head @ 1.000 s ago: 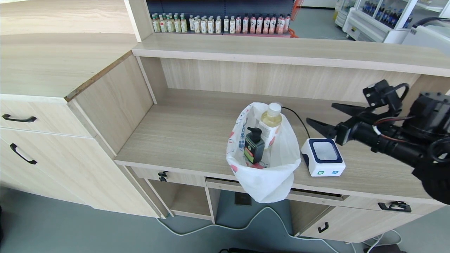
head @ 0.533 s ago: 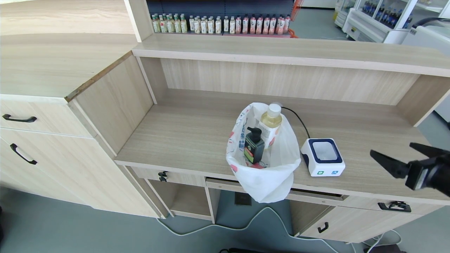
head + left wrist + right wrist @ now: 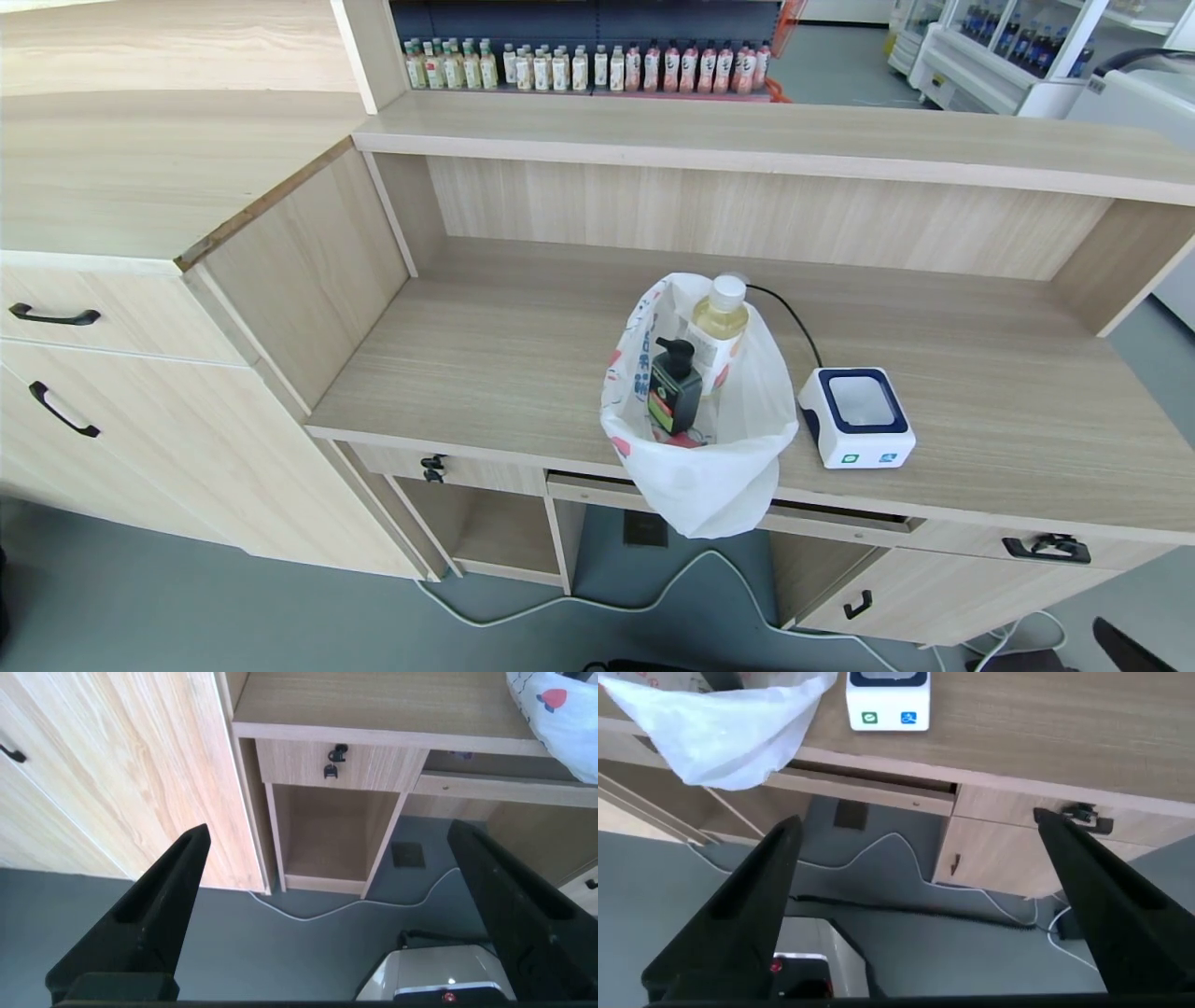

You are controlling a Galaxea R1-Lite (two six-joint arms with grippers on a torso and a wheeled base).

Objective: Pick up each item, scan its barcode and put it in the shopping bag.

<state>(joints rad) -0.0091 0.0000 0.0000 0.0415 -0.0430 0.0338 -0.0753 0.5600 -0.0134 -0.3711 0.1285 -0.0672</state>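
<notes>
the worktop (image 3: pixel 523 373) is the big light wooden surface in front of me, and the white shopping bag (image 3: pixel 700 485) sits at its front edge, mouth open, with its lower part sagging over the lip. just beside the bag, on my right, is the scanner (image 3: pixel 857 415), window facing up. both items are in the bag: a tall bottle (image 3: pixel 719 322) of yellow liquid stands at the back and a dark pump bottle (image 3: pixel 674 387) stands upright in front of it. the left claw (image 3: pixel 329 831) is released and carries nothing, down below the worktop edge facing the cubby and floor. the right claw (image 3: pixel 917 819) is also spread wide with nothing in it, low in front of the drawers. i judge the bagging done for these two. if another item turns up, a claw must rise above the worktop, show the barcode to the scanner window, then lower it into the bag mouth without snagging the thin plastic.
</notes>
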